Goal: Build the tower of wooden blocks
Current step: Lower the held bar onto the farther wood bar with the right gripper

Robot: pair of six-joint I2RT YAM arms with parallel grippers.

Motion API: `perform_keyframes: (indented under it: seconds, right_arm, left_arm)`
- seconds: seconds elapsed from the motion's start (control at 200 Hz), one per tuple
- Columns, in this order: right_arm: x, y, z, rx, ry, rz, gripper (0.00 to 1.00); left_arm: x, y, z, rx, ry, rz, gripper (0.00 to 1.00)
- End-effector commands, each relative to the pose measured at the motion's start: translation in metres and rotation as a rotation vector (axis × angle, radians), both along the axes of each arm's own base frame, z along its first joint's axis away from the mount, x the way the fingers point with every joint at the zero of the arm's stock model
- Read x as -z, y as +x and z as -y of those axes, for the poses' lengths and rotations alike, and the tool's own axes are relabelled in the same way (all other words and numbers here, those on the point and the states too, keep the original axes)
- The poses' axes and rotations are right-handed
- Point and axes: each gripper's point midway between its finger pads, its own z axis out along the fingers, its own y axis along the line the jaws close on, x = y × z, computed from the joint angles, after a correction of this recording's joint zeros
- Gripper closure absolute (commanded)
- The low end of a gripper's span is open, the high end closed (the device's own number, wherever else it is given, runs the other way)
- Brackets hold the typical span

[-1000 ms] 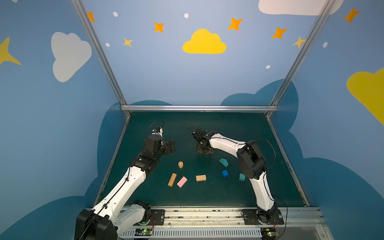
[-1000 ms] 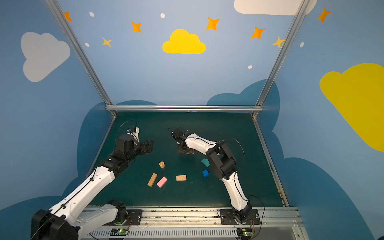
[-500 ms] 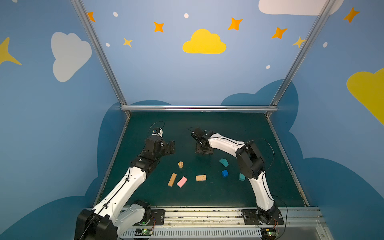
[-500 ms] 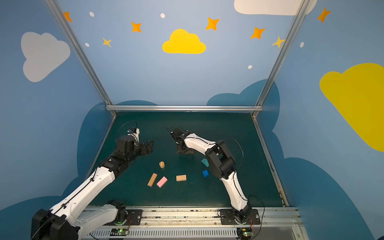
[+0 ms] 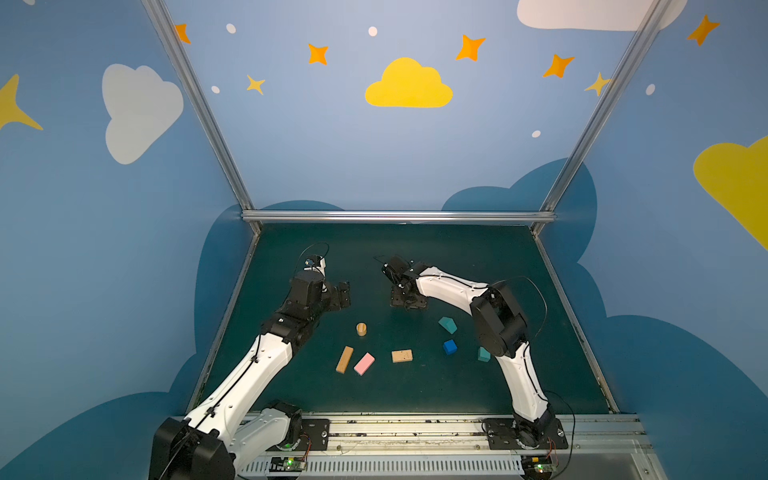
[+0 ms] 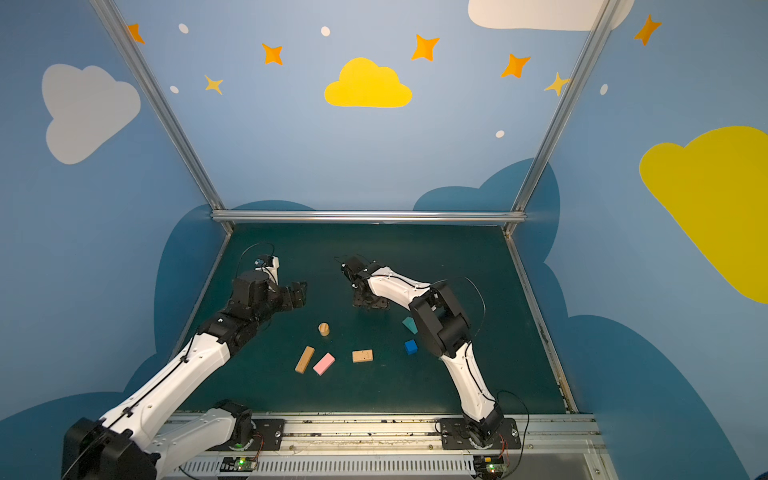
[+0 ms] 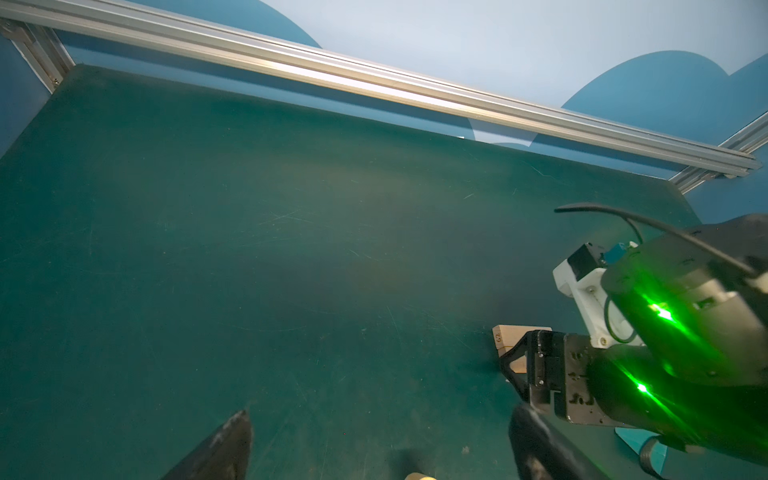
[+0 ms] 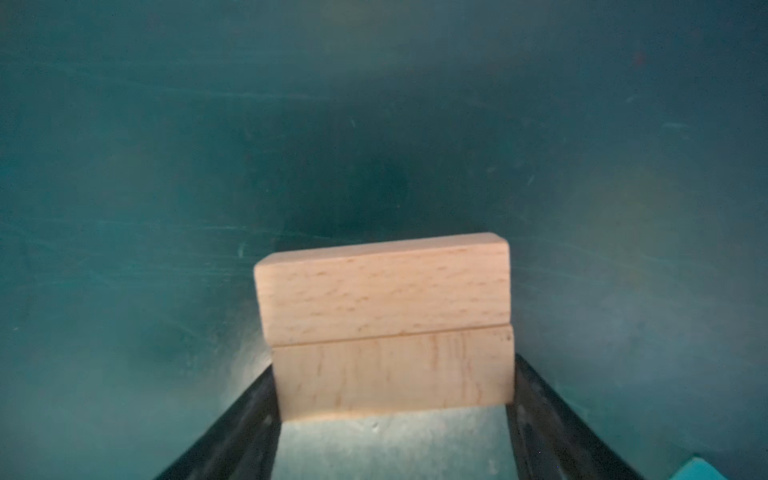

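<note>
Green surface (image 5: 415, 249), walled in blue. Left tool (image 5: 343, 295) spread wide, empty, over the left half. Right tool (image 5: 409, 301) down at centre around a pair of tan bars (image 8: 384, 328) pressed together; clamped or merely flanking, impossible to tell. Scattered nearer the front: long tan bar (image 5: 344, 359), pink bar (image 5: 364, 363), short tan bar (image 5: 402, 356), teal house piece (image 5: 447, 325), tan cylinder (image 5: 361, 329), blue cube (image 5: 449, 346), teal cube (image 5: 483, 354).

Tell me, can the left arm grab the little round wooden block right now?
Probably yes. The left gripper is open and empty, and the wooden cylinder stands alone close by, with only bare green mat between them.
</note>
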Motion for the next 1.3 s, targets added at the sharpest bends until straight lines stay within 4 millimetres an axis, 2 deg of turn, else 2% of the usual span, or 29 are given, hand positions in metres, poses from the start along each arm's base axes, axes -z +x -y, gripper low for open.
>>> perform_keyframes:
  seconds: [0.0, 1.096, 1.297]
  right_arm:
    - [0.0173, -0.0083, 0.0036, 0.007, -0.034, -0.047, 0.21]
    - [0.0205, -0.0085, -0.0013, 0.012, -0.008, -0.062, 0.21]
    - [0.0200, -0.0084, -0.0014, 0.008, -0.008, -0.061, 0.17]
  left_arm:
    - [0.0001, -0.0023, -0.0003, 0.003, 0.007, 0.005, 0.04]
    - [-0.0005, -0.0032, -0.0006, 0.003, 0.007, 0.010, 0.04]
    - [0.0007, -0.0035, -0.0011, 0.001, 0.008, 0.007, 0.04]
